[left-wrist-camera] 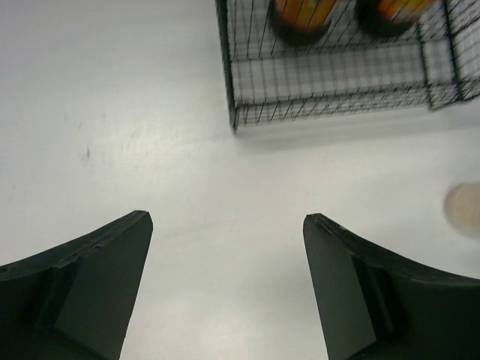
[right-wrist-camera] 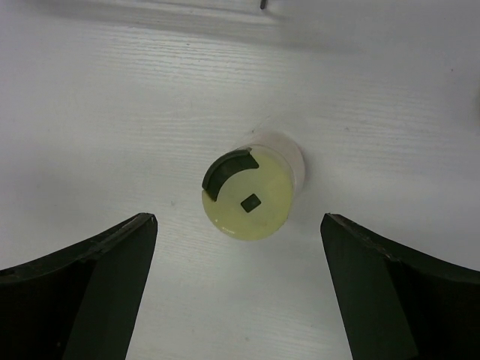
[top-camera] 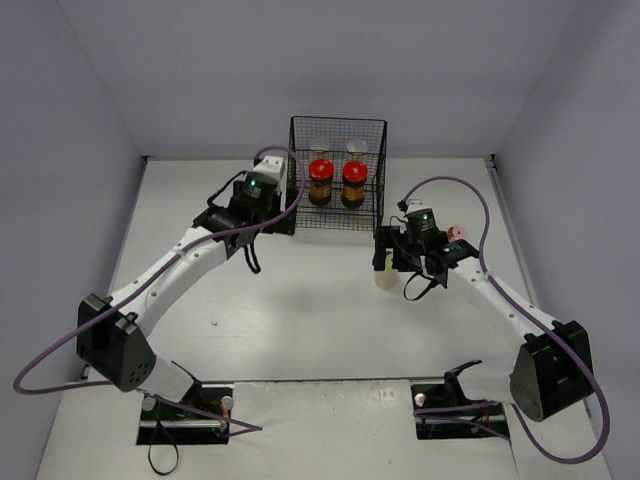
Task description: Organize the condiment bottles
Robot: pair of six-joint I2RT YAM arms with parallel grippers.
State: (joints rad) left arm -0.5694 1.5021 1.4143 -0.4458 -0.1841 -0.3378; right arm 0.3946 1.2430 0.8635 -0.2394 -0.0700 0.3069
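The black wire basket (top-camera: 338,215) holds two red-lidded jars (top-camera: 320,172) (top-camera: 353,172) in front and two silver-capped bottles (top-camera: 320,146) (top-camera: 356,146) behind. The yellow-green-capped bottle (top-camera: 385,278) stands upright on the table in front of the basket's right side. My right gripper (top-camera: 393,258) is open above it. In the right wrist view the bottle's cap (right-wrist-camera: 251,195) lies just ahead of the open gripper (right-wrist-camera: 238,225), untouched. The pink-capped bottle (top-camera: 457,233) shows just behind the right arm. My left gripper (top-camera: 262,228) is open and empty by the basket's front left corner (left-wrist-camera: 234,124).
The two jars' bases (left-wrist-camera: 300,15) (left-wrist-camera: 394,11) show through the mesh in the left wrist view. A pale blurred object (left-wrist-camera: 463,210) sits at that view's right edge. Grey walls enclose the white table (top-camera: 300,300) on three sides.
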